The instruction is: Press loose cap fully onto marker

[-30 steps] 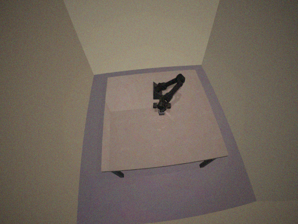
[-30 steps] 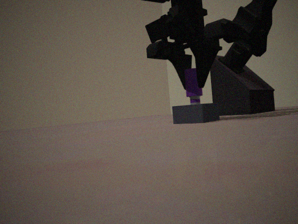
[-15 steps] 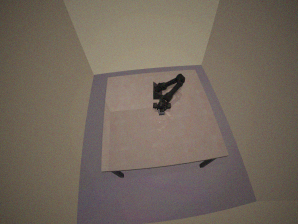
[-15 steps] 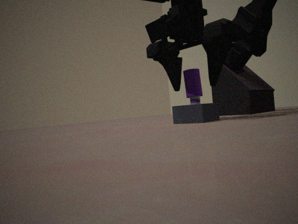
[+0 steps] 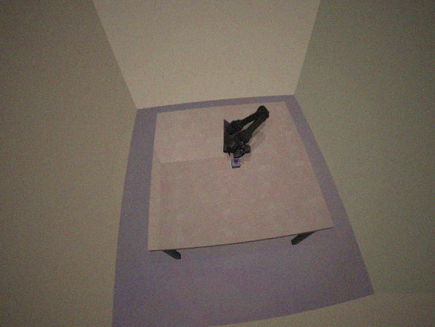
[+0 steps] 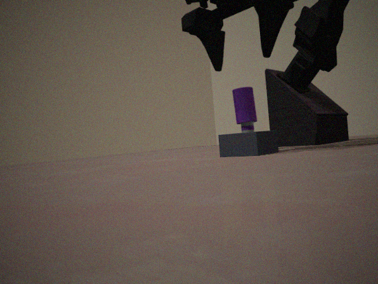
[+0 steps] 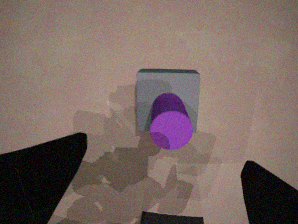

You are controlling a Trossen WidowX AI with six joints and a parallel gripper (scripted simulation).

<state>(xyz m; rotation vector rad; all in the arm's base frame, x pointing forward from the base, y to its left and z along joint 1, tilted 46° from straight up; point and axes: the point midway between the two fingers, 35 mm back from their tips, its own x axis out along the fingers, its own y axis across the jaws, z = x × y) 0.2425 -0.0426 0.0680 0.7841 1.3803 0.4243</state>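
Cap [image 6: 244, 105] seated over the marker [image 6: 247, 127], which stands upright in the grey holder block [image 6: 247, 144] on the surface [image 6: 158, 206], just in front of the arm's dark base [image 6: 304, 117]. Only a short banded stretch of marker barrel visible between cap and block in the exterior view; seen from the wrist view as a purple disc [image 7: 170, 129] over the block [image 7: 168, 86]. Claw [image 6: 242, 61] spread wide, pinching nothing, fingertips hanging above the cap and apart from it on both sides. Judged to be at the retreat step, with capping apparently done, though full click not confirmable from these views. Best handled by rising straight up first, keeping the fingers wide so neither tip brushes the cap's rim or tips the marker, then swinging aside only once the tips are well above the cap top. Worth avoiding any sideways drift while low, since the block sits loose-looking on the surface and close to the base. Worth checking the gap below the cap for a sign of incomplete seating. No brand, label or writing readable anywhere: cap plain purple, block plain grey, arm plain black, walls bare.
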